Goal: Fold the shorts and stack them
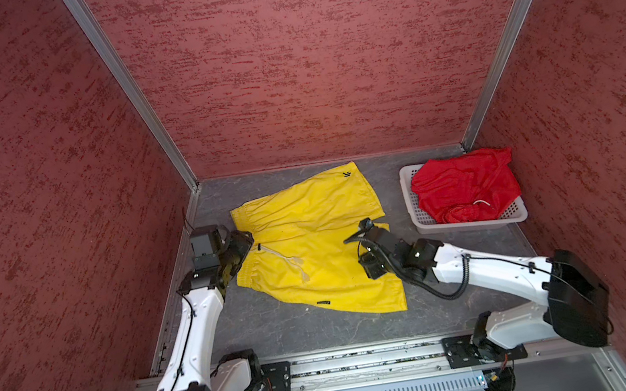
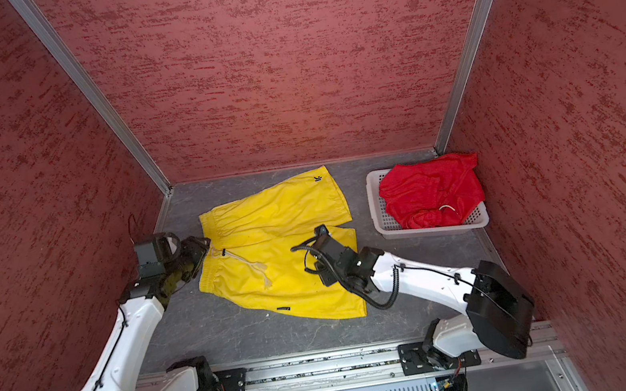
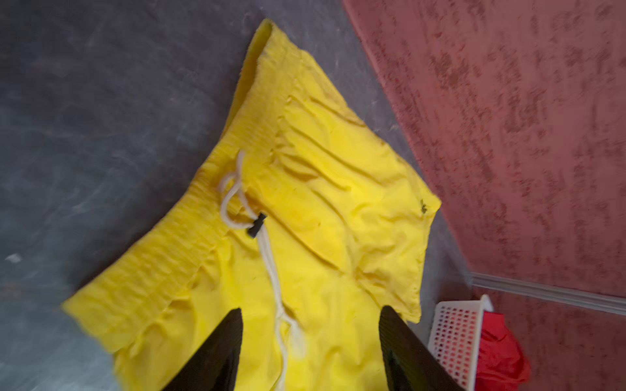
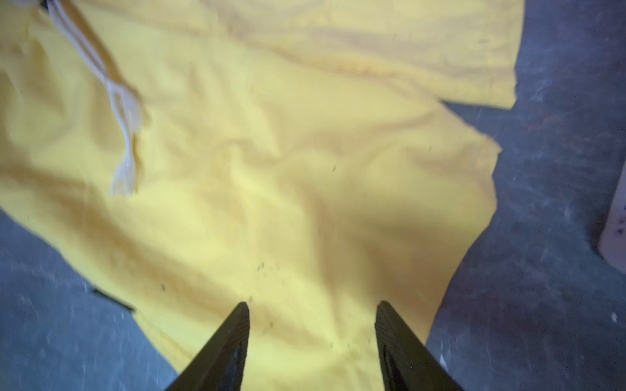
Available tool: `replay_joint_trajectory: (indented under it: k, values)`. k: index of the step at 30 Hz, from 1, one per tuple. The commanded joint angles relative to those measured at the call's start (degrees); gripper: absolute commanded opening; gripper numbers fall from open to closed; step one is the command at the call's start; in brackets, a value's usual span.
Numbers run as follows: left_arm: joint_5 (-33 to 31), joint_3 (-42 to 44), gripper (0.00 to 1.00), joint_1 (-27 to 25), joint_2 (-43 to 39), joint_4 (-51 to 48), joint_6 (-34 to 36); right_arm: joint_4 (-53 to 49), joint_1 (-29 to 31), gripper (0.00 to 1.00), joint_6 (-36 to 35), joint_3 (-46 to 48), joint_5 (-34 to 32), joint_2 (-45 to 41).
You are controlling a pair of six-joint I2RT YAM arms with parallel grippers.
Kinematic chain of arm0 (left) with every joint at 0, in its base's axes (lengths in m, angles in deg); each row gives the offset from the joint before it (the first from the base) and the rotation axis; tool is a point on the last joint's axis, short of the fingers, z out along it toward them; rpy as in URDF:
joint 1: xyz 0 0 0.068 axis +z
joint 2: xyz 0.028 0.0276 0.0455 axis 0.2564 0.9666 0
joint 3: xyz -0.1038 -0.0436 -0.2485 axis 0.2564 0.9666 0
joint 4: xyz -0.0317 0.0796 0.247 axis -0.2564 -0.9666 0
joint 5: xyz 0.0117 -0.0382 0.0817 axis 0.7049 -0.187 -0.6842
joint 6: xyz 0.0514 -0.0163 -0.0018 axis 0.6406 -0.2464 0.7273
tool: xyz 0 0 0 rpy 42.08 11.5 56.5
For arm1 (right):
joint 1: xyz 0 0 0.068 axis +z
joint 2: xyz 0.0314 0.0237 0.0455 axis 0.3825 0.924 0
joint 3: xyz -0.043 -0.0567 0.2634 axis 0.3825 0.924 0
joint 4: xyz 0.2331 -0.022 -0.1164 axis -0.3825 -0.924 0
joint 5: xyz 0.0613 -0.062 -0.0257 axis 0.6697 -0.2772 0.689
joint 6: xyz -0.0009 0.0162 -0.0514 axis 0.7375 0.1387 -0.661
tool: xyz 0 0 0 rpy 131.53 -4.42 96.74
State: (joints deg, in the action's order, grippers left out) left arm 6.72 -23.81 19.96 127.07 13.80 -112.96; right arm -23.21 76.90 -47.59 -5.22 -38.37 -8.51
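The yellow shorts (image 1: 307, 222) (image 2: 273, 219) lie spread flat on the grey table, waistband to the left and both legs to the right. Their pale drawstring (image 1: 292, 262) (image 3: 267, 254) trails across the front. The red shorts (image 1: 465, 186) (image 2: 432, 187) sit bunched in the white basket. My left gripper (image 1: 246, 239) (image 3: 311, 309) is open at the waistband's left edge, with nothing held. My right gripper (image 1: 356, 232) (image 4: 312, 304) is open just above the near leg of the yellow shorts (image 4: 271, 152), also holding nothing.
The white perforated basket (image 1: 471, 225) (image 2: 379, 212) (image 3: 454, 331) stands at the back right corner. Red textured walls close in the table on three sides. A metal rail (image 1: 369, 358) with both arm bases runs along the front edge.
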Motion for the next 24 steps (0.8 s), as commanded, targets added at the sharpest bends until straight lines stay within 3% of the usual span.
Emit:
replay_joint_trajectory:
  k: [1,3,7,14,24]
  values:
    - [-6.1,4.6,0.67,-1.5,-3.4,-12.9,2.1,-8.7,6.8,0.63,8.8,2.4,-4.9,-2.3]
    - [-5.8,7.5,0.59,-2.4,-4.9,-12.8,1.1,-10.2,11.3,0.64,13.0,4.0,-5.1,-1.9]
    - [-5.1,12.2,0.58,-2.7,-4.7,-9.6,-0.1,-7.8,16.4,0.64,18.0,7.7,-4.0,-1.6]
    - [-6.3,15.6,0.64,-2.7,-1.8,-6.0,-0.8,-5.1,18.8,0.64,22.3,12.9,-2.3,-0.6]
    - [-5.7,18.0,0.64,-2.6,2.4,2.1,-2.1,-1.4,18.6,0.75,23.6,16.4,-4.8,1.0]
